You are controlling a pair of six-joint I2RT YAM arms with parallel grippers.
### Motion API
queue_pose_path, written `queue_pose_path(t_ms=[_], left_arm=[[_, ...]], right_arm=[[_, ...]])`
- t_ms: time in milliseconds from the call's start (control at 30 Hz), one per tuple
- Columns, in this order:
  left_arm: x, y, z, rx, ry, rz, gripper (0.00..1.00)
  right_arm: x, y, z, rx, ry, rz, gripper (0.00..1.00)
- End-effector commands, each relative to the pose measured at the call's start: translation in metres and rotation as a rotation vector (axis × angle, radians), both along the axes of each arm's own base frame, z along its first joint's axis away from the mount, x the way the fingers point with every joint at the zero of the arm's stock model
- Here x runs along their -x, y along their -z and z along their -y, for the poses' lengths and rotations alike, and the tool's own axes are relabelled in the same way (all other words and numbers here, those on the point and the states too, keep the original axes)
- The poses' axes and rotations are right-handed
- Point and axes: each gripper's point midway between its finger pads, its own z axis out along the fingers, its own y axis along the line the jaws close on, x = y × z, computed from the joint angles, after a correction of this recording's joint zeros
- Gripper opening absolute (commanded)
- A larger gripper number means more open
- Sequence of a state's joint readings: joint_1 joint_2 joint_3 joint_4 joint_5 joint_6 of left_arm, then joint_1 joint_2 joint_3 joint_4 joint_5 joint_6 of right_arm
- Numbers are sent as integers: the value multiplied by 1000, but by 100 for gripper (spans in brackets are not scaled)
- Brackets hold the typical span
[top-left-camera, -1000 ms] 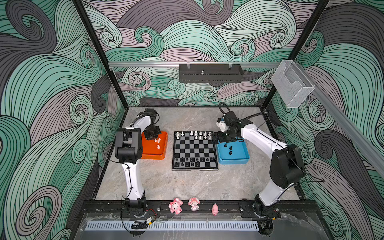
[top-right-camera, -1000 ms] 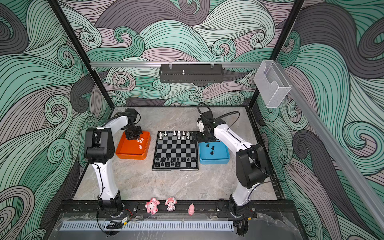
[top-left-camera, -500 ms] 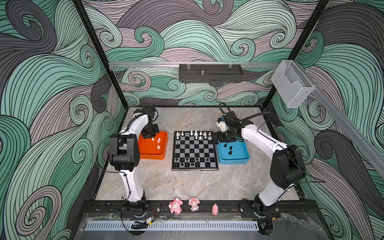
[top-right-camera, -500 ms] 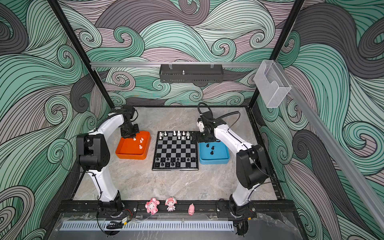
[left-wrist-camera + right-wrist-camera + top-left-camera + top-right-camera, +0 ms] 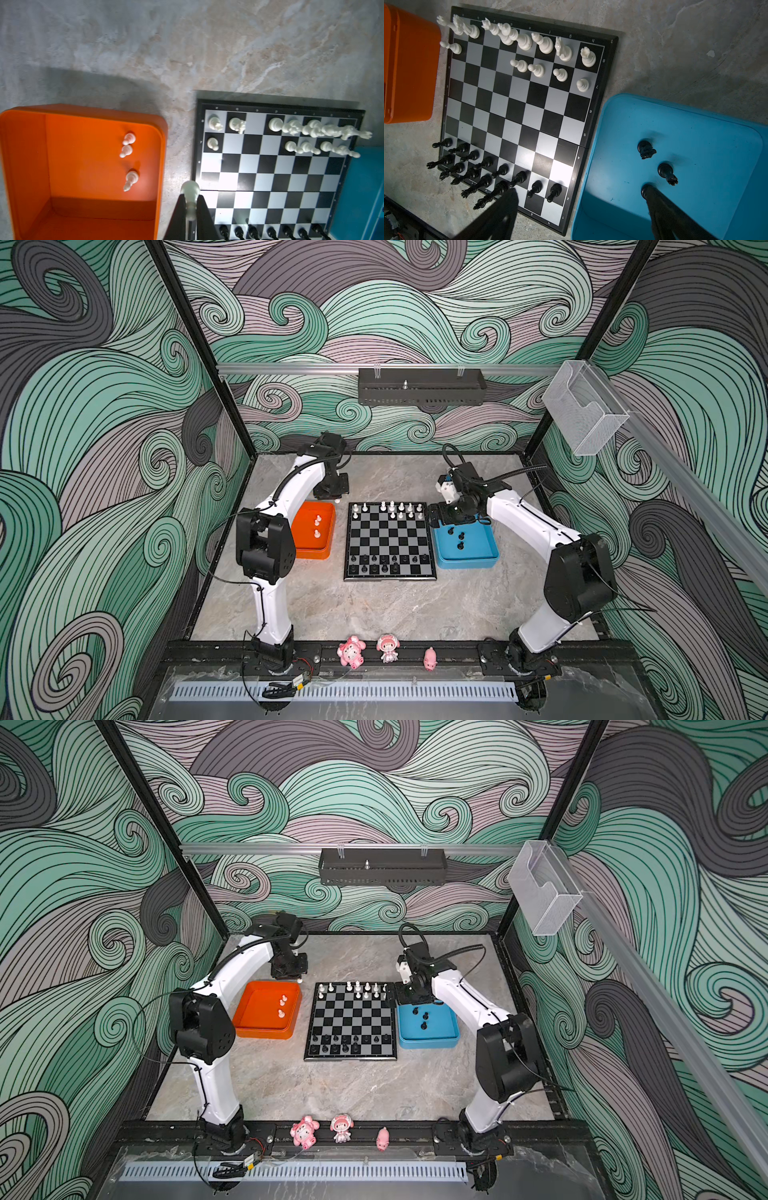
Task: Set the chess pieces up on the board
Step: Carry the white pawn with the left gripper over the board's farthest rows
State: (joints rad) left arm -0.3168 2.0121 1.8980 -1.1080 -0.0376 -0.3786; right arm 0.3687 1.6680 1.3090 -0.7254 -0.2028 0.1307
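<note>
A: Left tool (image 5: 191, 199) has risen off the orange tray (image 5: 309, 551) and shifted toward the board (image 5: 390, 541). It hangs near the board's far left corner, clamped narrow on a white piece (image 5: 190, 189). Right tool?

B: Right tool (image 5: 579, 190) unchanged: spread wide over the blue tray (image 5: 478, 562), empty, one finger just beside a black piece (image 5: 644, 190). Three white chessmen (image 5: 126, 150) stand in the orange tray. Handling: pieces appear light, rigid, smooth, tippy on small bases. Grip the neck under the head; lower upright, release without side drag.
</note>
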Motion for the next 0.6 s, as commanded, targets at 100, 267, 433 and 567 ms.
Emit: queue_pose_path(t_ms=[100, 267, 433, 567], left_arm=[[-1, 19, 36, 8, 55, -61, 10], [-5, 33, 54, 25, 97, -62, 11], [-7, 46, 61, 15, 111, -76, 11], [-6, 59, 65, 20, 117, -79, 11]], right_arm=[[1, -8, 11, -12, 23, 21, 96], [2, -6, 15, -17, 32, 16, 96], [1, -4, 17, -19, 39, 13, 96], [1, -3, 19, -24, 43, 9, 96]])
